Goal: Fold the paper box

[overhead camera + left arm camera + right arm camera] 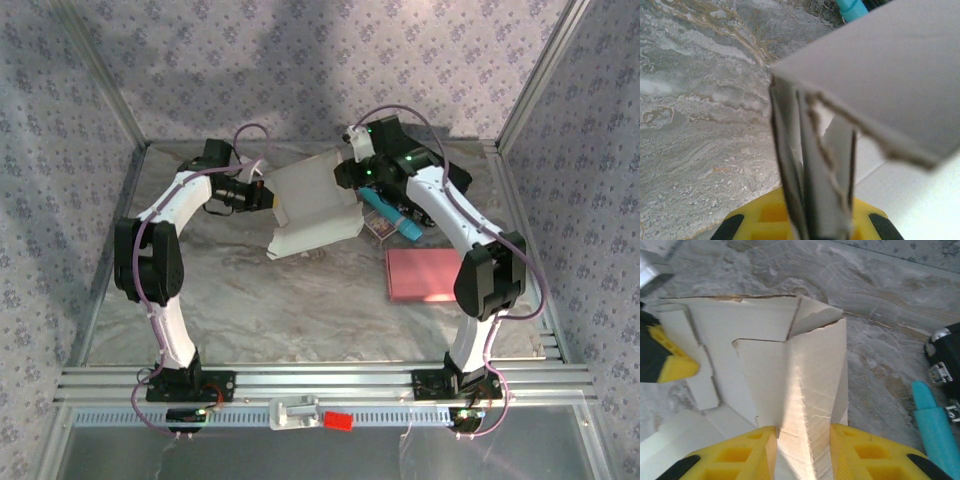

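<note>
The left gripper (812, 220) has its jaws clenched on thin upright flaps of the paper box (890, 65), seen edge-on and blurred. A broad panel of the box slants across the upper right of that view. The right gripper (802, 447) has its jaws part open around a creased, folded panel that rises between its yellow pads.

From above, the paper box lies near the middle of the frame on the far half of the marbled bench (250, 300). It is half open, with its broad face up and its front wall running slantwise from lower left up to the right. The left gripper holds its left edge, and the right gripper is part open at its upper right corner.

The right wrist view best shows the fold lines, the ragged flap edges and the left gripper's yellow tip at the left edge. A teal tube (395, 215) lies just right of the box, partly under the right arm. A flat pink pad (425, 273) sits apart, lower right. A small red piece (338, 420) rests on the near rail.
</note>
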Available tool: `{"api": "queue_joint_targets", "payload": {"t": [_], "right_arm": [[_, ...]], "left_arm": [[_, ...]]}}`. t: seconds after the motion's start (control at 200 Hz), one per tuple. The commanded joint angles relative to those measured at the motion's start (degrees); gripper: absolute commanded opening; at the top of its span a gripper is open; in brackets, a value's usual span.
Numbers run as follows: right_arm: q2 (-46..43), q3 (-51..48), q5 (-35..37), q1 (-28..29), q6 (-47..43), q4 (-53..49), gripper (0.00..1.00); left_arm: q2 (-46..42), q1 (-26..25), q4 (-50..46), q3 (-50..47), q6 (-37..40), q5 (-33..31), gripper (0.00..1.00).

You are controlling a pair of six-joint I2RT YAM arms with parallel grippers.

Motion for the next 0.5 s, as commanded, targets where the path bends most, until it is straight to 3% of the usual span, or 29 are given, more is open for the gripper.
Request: {"api": "queue_joint_targets", "payload": {"t": [0.0,0.145,0.335,0.495], "right_arm": [[2.6,2.96,9.2,1.7,-0.7,-4.09,0.35],[3.18,3.89,11.74,2.01,-0.7,-5.02,0.36],[2.72,3.98,6.47,1.32,-0.83,-4.94,0.37],[3.9,4.84,7.33,1.09,-1.06,-7.1,0.38]], "left_arm": [[-0.85,-0.92,-1.11,1.99,1.83,2.28,0.0],[-1.03,-1.01,-1.25,1.91,1.83,2.09,0.0],[-1.15,-1.01,-1.42,1.82,1.89,2.05,0.0],[-1.1,-1.18,-1.44,2.18,1.81,2.0,0.0]]}}
